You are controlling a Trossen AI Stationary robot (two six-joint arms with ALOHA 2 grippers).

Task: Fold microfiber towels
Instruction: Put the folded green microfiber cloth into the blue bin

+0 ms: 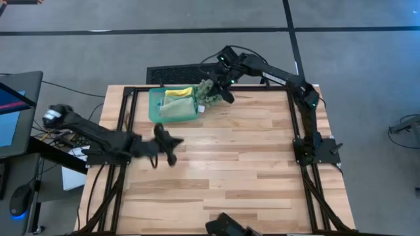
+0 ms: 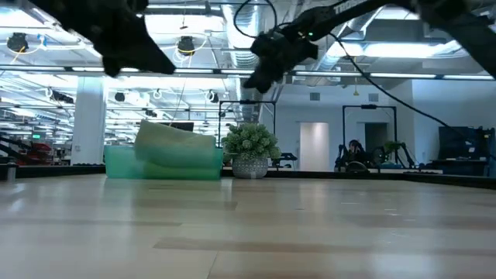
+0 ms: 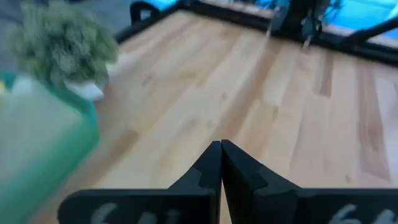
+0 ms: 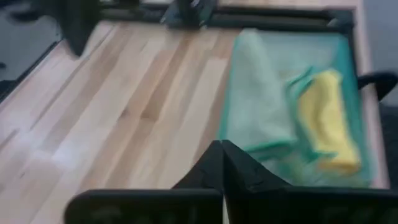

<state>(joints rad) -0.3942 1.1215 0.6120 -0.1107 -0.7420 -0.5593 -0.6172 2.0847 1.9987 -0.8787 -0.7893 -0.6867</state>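
A teal tray stands at the table's far left. In it lie a folded pale sage towel and a yellow towel. In the low view the sage towel rises above the tray's wall. My right gripper hangs shut and empty above the table, just right of the tray, over the plant. My left gripper is shut and empty above the table's middle left, near side of the tray.
A spiky green plant in a small pot stands right beside the tray. Bare wooden tabletop stretches over the middle, right and near side. Black frame rails run along the table's edges.
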